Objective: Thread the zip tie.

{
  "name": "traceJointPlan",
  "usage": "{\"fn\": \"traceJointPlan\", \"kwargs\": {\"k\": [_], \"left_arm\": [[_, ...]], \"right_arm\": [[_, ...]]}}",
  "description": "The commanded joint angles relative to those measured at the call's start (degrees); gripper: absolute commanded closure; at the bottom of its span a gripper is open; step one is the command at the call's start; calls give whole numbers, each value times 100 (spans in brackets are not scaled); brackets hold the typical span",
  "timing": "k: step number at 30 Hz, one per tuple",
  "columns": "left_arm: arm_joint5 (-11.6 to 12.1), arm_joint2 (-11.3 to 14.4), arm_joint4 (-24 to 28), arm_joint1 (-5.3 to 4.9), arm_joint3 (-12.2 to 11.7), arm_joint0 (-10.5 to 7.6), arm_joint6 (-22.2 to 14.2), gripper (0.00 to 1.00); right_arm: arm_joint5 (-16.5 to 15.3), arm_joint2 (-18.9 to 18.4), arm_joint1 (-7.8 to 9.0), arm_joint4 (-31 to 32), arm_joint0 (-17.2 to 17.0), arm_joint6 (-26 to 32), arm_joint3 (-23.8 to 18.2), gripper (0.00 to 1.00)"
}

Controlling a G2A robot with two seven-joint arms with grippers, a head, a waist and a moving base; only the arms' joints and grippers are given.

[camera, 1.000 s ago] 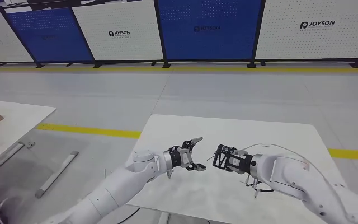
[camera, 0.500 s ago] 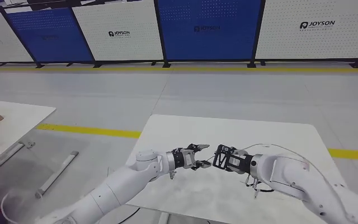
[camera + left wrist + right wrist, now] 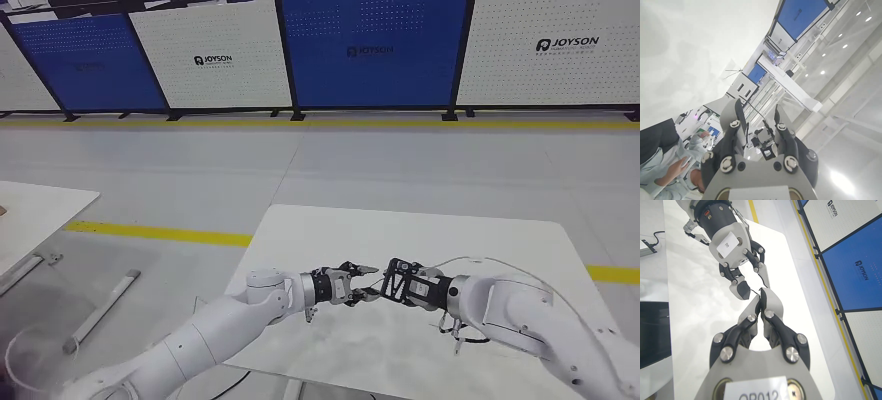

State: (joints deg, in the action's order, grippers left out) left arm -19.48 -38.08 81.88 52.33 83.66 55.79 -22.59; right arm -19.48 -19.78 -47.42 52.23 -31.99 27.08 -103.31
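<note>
Right gripper (image 3: 759,298) clamps the zip tie (image 3: 754,291). Left gripper (image 3: 358,283) at its nine o'clock, fingers apart around the tip.

Over the middle of the table (image 3: 300,232), the two grippers meet tip to tip. The left gripper (image 3: 371,281) lies just left of where they meet, the right gripper (image 3: 388,284) just right of it. The zip tie (image 3: 755,292) is pinched between the right gripper's closed fingers. Its free end reaches between the left gripper's spread fingers.
</note>
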Motion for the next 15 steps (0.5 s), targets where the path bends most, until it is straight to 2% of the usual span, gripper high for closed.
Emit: {"fn": "traceJointPlan", "kwargs": {"k": [1,5,6,15], "left_arm": [[0,54,71,-4,-18,-47,7,78],[0,168,208,-10,-58,-140,25,91],[0,205,236,-13,-69,-166,15,99],[0,359,286,-46,-75,-280,-1,100]], "right_arm": [[0,0,0,0,0,0,0,100],[0,0,0,0,0,0,0,100],[0,0,0,0,0,0,0,100],[0,0,0,0,0,0,0,100]]}}
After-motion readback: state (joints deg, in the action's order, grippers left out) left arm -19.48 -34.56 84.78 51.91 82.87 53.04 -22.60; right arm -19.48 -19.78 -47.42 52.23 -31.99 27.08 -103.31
